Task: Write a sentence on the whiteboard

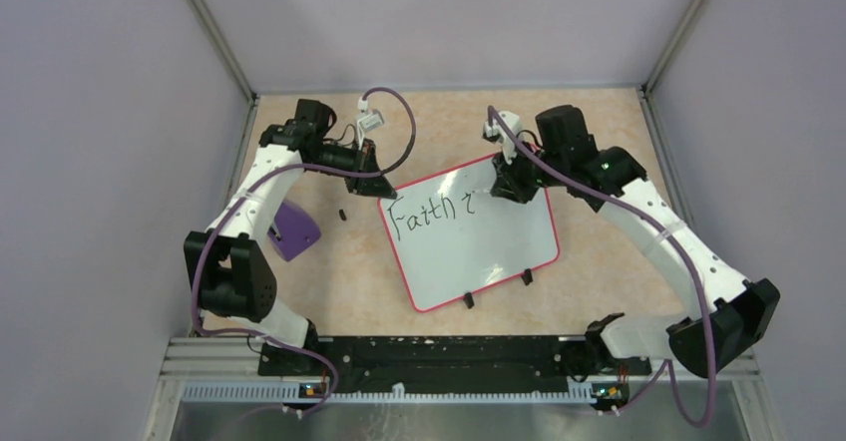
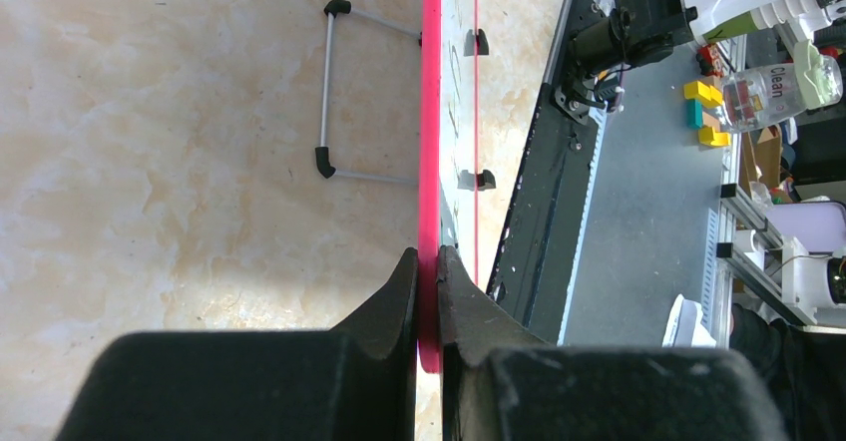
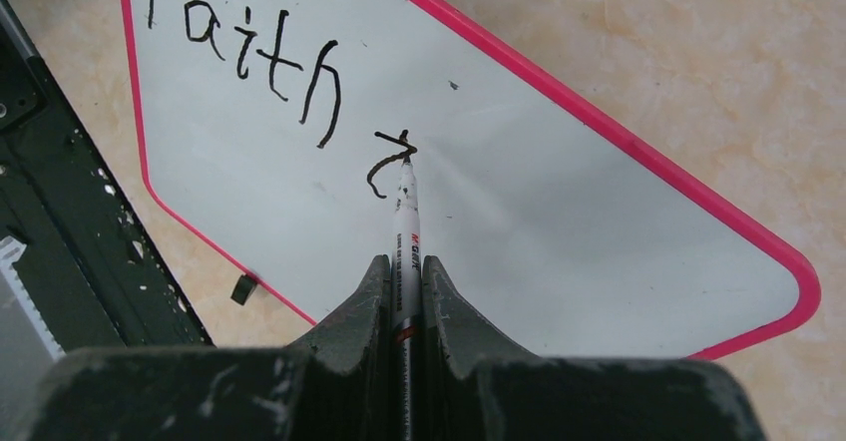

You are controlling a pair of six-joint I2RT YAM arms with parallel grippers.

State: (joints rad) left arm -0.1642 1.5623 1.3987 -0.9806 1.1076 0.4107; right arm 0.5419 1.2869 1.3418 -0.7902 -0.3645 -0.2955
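I judge I am mid-sentence: the first word is written and a second is barely begun, so most of the line is not yet on the board. The next move calls for carrying this stroke on with light, even pressure, stepping rightward along the row, and dropping to a second line before the right rim is reached, all without the board slipping.

Nearest the right wrist camera, the right end effector (image 3: 404,281) is closed tight on the marker (image 3: 407,217). Its barrel runs straight out between the fingers, and the tip touches the whiteboard (image 3: 559,212) at the end of a small hooked stroke. Beyond the tip the sentence (image 3: 271,60) reads "Faith", followed by that hook.

On the other side, the left end effector (image 2: 429,271) is clamped on the board's red-pink rim at its far-left corner, the jaws nearly meeting with only the rim between them. The whiteboard sits mid-tabletop (image 1: 329,291) between the two arms, with its black feet on the near edge. Whether it lies fully flat I cannot tell. A purple block (image 1: 292,231) lies apart from it, to the left.
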